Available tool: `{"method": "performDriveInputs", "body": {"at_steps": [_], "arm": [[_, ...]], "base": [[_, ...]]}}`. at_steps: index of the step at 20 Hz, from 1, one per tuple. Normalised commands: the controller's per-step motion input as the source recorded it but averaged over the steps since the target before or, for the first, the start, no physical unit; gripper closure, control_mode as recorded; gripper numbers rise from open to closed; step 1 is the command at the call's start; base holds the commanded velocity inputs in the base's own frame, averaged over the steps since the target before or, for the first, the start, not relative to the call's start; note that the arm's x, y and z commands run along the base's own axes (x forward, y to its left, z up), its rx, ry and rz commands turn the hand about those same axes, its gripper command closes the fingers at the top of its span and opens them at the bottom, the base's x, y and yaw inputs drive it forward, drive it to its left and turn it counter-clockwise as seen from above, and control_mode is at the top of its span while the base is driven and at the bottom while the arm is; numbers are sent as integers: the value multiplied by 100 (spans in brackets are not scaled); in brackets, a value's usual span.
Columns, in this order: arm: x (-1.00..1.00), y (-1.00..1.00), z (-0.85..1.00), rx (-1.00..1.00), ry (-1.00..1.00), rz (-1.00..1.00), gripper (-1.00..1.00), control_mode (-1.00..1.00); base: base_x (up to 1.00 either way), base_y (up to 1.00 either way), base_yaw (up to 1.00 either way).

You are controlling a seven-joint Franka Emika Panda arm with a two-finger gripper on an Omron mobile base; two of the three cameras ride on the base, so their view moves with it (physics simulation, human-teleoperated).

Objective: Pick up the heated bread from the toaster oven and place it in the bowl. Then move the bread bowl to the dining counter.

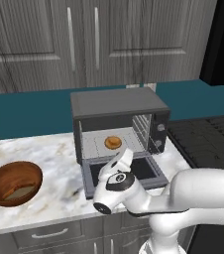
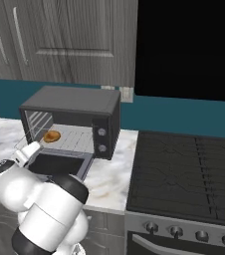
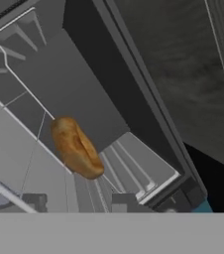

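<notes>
- Dark fingertips of the claw (image 3: 79,201) barely rise at the bottom of the hand view; how far they stand apart I cannot tell, and nothing sits between them, so I judge the claw empty.
- The claw hangs just over the oven's dropped glass door (image 1: 126,171), aimed into the cavity, most likely because the door must lie flat for a straight approach to the rack.
- Just ahead of the claw, past the door, the heated bread (image 3: 77,147) lies alone on the wire rack (image 1: 115,145) inside the toaster oven (image 1: 119,101), apart from the fingertips.
- The bun is small, round and domed, golden-brown with a darker crust on top; in the tilted hand view it looks like a slanted oval.
- The rack holds it in mid-cavity, clear of the walls, which should leave room for fingers on either side.
- Well off to the claw's left, on the marble worktop (image 1: 54,191), waits the bowl (image 1: 13,182): reddish-brown wood with grain, open side up, with a pale flat piece (image 1: 20,191) already in it.
- Farther back stand grey wall cabinets (image 1: 84,39).
</notes>
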Motion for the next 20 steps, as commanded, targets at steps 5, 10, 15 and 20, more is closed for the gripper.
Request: {"method": "performDriveInputs", "body": {"at_steps": [5,10,15,20], "arm": [[-6,0,0,0,0,0,-100,-100],[-9,0,0,0,0,0,-100,-100],[-32,0,0,0,0,0,-100,-100],[-38,0,0,0,3,0,-100,-100]], "base": [[0,0,0],[0,0,0],[0,0,0],[0,0,0]]}}
